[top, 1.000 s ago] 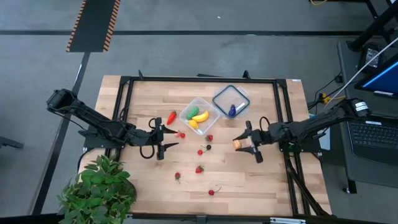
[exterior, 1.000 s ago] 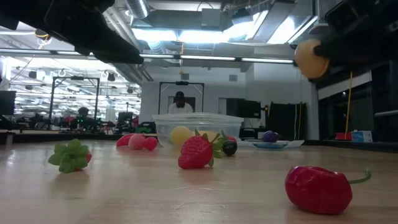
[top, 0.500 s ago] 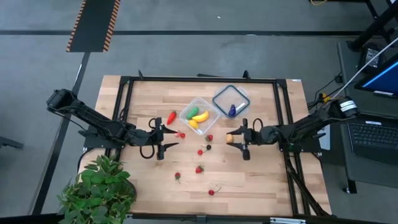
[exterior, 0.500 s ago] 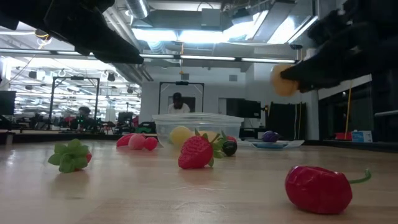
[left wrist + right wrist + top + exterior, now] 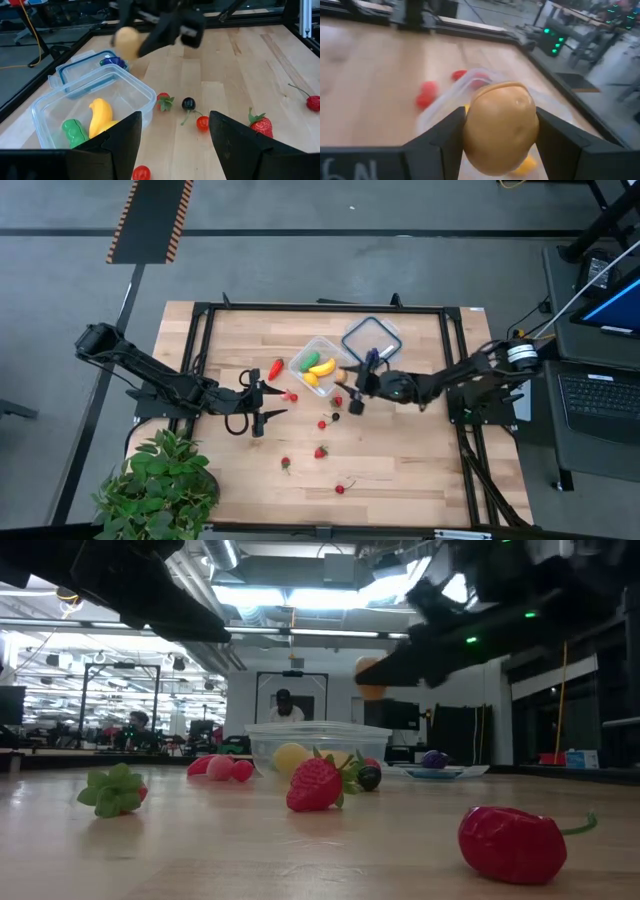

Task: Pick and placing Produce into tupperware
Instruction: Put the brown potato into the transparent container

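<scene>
- Your scene is a pale butcher-block wooden table [image 5: 400,470] on a grey workshop floor, with a leafy green potted plant [image 5: 160,485] at its near-left corner.
- Your left end effector [image 5: 262,411] waits raised at the table's left, fingers spread and holding nothing.
- Small red toy berries [image 5: 321,451] lie loose mid-table, some close together.
- The small clear square plastic tub [image 5: 321,365] holds a yellow toy banana [image 5: 321,366] and a green piece.
- Your right end effector [image 5: 347,378] pinches a smooth tan potato-shaped toy [image 5: 501,127] just beside the tub's right edge, off the table.
- It looks light, rigid and slick; a grip across its widest middle seems safest.
- A flat clear blue-rimmed lid [image 5: 371,340] lies right of the tub.
</scene>
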